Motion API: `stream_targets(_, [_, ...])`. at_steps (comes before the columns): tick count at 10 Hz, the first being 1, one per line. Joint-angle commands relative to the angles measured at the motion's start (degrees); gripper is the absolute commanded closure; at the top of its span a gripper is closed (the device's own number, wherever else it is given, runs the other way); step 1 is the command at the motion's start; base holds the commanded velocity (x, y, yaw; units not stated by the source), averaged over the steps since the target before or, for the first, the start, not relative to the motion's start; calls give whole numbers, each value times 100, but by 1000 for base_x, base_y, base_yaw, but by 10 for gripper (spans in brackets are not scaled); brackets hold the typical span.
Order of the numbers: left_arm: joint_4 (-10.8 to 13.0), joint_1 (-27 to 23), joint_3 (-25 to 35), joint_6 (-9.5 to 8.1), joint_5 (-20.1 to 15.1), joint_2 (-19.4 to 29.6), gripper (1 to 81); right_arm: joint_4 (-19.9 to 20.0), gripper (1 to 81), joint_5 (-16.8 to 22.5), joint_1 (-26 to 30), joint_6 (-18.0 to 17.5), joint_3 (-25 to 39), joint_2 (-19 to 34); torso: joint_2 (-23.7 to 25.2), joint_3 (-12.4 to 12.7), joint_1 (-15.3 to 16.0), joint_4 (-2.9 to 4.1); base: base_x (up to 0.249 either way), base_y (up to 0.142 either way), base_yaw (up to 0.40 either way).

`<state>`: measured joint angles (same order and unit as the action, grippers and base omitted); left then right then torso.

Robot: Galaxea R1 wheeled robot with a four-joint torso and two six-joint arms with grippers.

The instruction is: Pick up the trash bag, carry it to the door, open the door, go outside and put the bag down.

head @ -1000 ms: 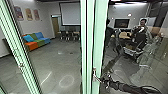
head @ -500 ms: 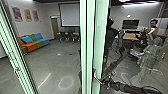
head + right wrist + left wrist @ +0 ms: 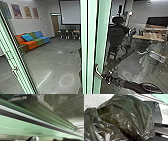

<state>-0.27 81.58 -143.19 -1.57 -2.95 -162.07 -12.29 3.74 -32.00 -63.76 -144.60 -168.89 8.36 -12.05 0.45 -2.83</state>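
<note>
In the head view my right gripper (image 3: 104,77) is at the metal handle (image 3: 98,71) on the green-framed glass door (image 3: 102,32); whether it grips the handle I cannot tell. The black trash bag (image 3: 121,117) hangs bunched and wrinkled in the left wrist view, its folds drawn together at my left gripper (image 3: 142,137), which is shut on it, largely hidden by plastic. In the right wrist view the green door frame (image 3: 31,126) runs slantwise close to the camera.
Another green frame post (image 3: 15,57) stands at the left. Beyond the glass are grey floor (image 3: 57,62), a colourful sofa (image 3: 32,41), chairs (image 3: 67,35) and a screen (image 3: 71,12). The right-hand pane shows a dark figure (image 3: 117,32) and a table (image 3: 147,37).
The handle and my right gripper have shifted slightly up and right. What shows in the right-hand pane has slid rightward, and the person there has dropped out of sight. The left post stands slightly farther left.
</note>
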Motion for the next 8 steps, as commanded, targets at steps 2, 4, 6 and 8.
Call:
stream_targets(2, [-43,-322,10,-1,-338,96,811,-177,10,900,532,215,661,421,-5,-2,4,0,0,0,0])
stream_targets(4, [-43,-305,10,-1,-373,105,811,-195,10,909,654,206,1005,793,-7,-434,9,2,0,0,0])
stream_targets(6, [-35,-305,19,-1,-382,87,811,-195,10,909,716,215,1076,942,-7,-657,6,5,0,0,0])
stream_targets(8, [-35,-313,19,-1,-382,87,811,-204,10,918,751,232,1041,942,-2,-490,-5,5,0,0,0])
